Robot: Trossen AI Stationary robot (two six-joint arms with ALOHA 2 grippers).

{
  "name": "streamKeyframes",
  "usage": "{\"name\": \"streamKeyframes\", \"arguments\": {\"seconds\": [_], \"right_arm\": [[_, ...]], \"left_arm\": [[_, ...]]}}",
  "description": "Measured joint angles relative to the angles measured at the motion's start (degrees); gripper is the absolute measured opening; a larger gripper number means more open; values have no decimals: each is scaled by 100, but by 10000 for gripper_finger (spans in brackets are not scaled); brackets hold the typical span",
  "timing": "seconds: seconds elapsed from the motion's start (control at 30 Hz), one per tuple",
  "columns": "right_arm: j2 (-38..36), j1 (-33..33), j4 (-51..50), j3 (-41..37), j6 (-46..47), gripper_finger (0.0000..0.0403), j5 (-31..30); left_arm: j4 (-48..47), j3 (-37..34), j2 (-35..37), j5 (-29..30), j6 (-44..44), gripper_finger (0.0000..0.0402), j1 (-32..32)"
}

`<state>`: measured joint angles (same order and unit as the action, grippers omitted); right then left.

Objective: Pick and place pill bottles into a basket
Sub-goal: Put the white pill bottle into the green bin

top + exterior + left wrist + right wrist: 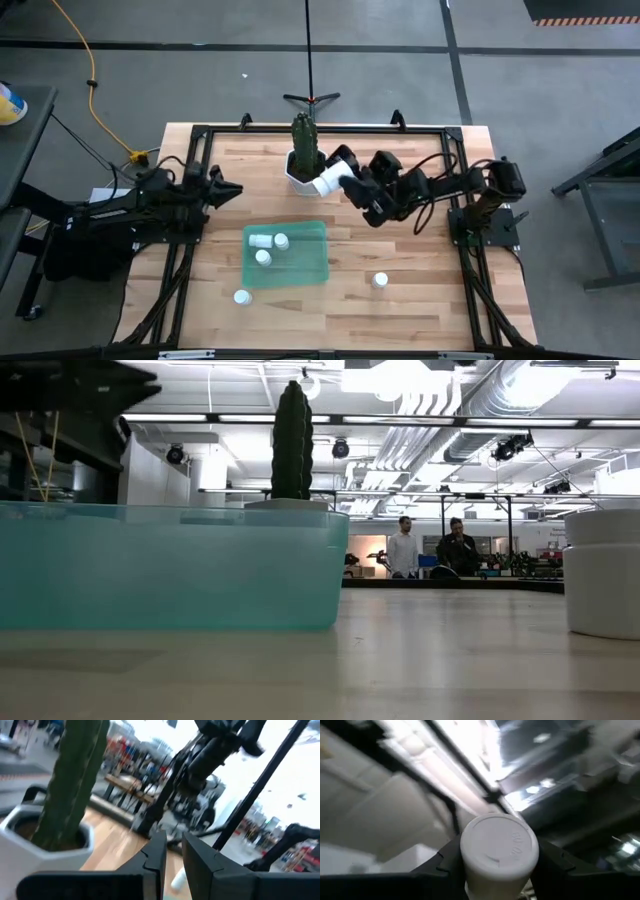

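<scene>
Near the front of the desk [400, 310], two pill bottles stand loose, one [241, 296] just outside the basket's [310, 270] front-left corner, one [380, 280] alone in open wood to its right. Three more [268, 245] sit inside the basket. Farther back, the right claw [340, 172] pinches a bottle [498, 851] beside the cactus pot [297, 172]. The left claw [232, 190] waits partly open, left of the basket.

The right end effector [337, 176] is held raised and clamped on a load, while the left end effector [236, 191] is kept partly open, extended inward.
</scene>
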<state>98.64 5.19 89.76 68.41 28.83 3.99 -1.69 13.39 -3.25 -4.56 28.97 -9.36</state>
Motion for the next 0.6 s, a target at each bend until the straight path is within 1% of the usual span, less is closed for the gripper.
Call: {"name": "streamKeyframes", "arguments": {"seconds": [0.1,0.17,0.27,0.4,0.5,0.6], "right_arm": [[3,-95,2,275,-116,157,721],[1,-170,-14,354,-115,157,1004],[1,-286,-312,368,50,157,1027],[4,-351,-1096,365,49,157,861],[7,-369,-1235,362,30,157,835],[5,-372,-1210,364,48,157,835]], "left_arm": [[542,0,-2,0,41,97,-1],[1065,0,-6,20,153,97,2],[2050,2,-143,60,243,97,0],[3239,11,-561,68,251,97,-1],[3576,12,-998,58,249,97,0],[3501,186,-1544,-151,218,97,-1]]}}
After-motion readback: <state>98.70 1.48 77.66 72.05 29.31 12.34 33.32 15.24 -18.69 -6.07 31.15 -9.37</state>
